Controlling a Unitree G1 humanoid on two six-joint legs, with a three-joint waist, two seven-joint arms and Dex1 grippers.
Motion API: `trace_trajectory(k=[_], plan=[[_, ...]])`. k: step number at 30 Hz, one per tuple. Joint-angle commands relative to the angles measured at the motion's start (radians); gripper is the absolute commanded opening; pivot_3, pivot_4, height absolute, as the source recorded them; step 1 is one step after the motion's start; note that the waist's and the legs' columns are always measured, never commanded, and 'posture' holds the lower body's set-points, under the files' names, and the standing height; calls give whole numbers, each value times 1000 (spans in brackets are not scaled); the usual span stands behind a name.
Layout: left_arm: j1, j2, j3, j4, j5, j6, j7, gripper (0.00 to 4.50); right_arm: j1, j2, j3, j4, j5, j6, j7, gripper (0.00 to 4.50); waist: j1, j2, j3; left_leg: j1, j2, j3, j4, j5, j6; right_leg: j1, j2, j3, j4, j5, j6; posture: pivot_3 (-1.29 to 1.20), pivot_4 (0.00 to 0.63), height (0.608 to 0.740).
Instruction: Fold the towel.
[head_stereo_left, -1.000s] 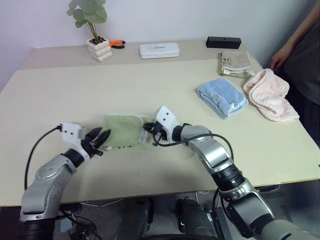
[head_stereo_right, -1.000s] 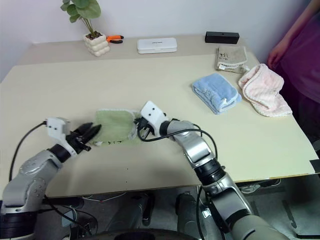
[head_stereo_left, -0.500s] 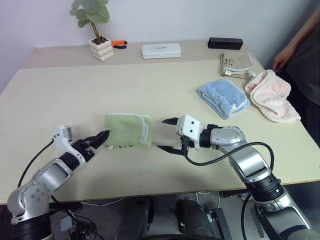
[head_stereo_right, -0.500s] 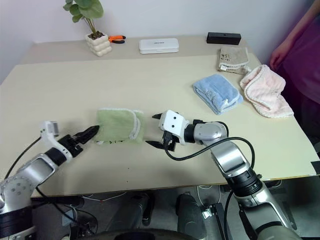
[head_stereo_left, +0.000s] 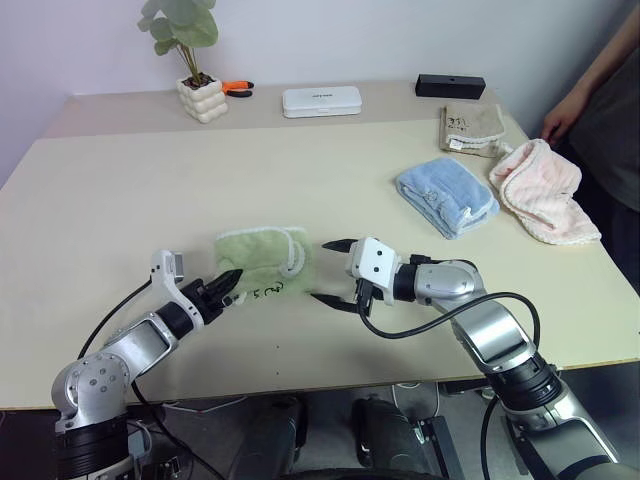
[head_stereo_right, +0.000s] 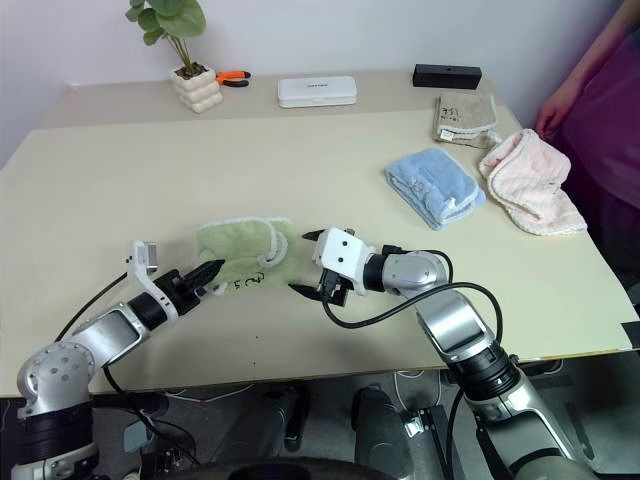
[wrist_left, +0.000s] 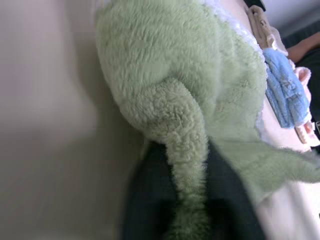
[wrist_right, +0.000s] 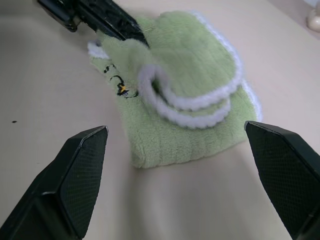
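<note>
The light green towel (head_stereo_left: 262, 258) lies bunched near the table's front, its white edging curled over on the right side and black marks (head_stereo_left: 266, 291) facing up. My left gripper (head_stereo_left: 233, 279) is shut on the towel's near left corner; in the left wrist view a ridge of green terry (wrist_left: 186, 150) runs between the two black fingers. My right gripper (head_stereo_left: 329, 271) stands open just right of the towel, not touching it. The right wrist view looks between its wide-spread fingertips (wrist_right: 82, 165) at the towel (wrist_right: 190, 85) and at the left gripper's fingers (wrist_right: 107, 20) pinching the far corner.
A folded light blue towel (head_stereo_left: 445, 196), a pink towel (head_stereo_left: 545, 190) and a beige cloth (head_stereo_left: 470, 127) lie at the right. Along the back stand a potted plant (head_stereo_left: 203, 98), an orange-handled tool (head_stereo_left: 236, 87), a white case (head_stereo_left: 319, 101) and a black box (head_stereo_left: 450, 86). A person's hand (head_stereo_left: 558, 125) rests at the far right edge.
My left gripper moved right and shut on the towel's near left corner. My right gripper let go of the towel's right edge, opened and drew back.
</note>
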Motion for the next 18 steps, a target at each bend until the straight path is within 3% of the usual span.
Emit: trace_trajectory(k=[1,8,11,16,18], plan=[[-55,-28,98,-5,14,-151,39,93,-9,6,-16,-46,-3,-18,-11,4500,1,0,0,0,0,0,0,0,0,0,0,0,0,0,0,0,150,738],[-229,-37,475,182,49,-554,358,93,-15,-3,-22,-36,-1,-26,-10,4500,-5,-1,0,0,1,1,-1,1,-2,-1,1,0,0,1,0,0,150,738],[-218,-36,592,249,41,-652,450,93,-20,0,-15,-24,-4,-38,-6,4500,-2,-2,-1,0,1,1,-1,3,-7,-1,1,1,0,1,0,0,150,738],[-147,-116,662,268,-11,-692,560,93,-33,4,-11,-2,-4,-55,3,4500,5,-6,-3,0,1,1,1,2,-5,0,0,1,-1,1,1,0,150,738],[-125,-158,678,237,-44,-714,590,774,-36,1,-11,9,-6,-66,10,4500,14,-10,-4,0,1,-1,3,0,-1,1,1,-3,-1,1,1,0,150,738]])
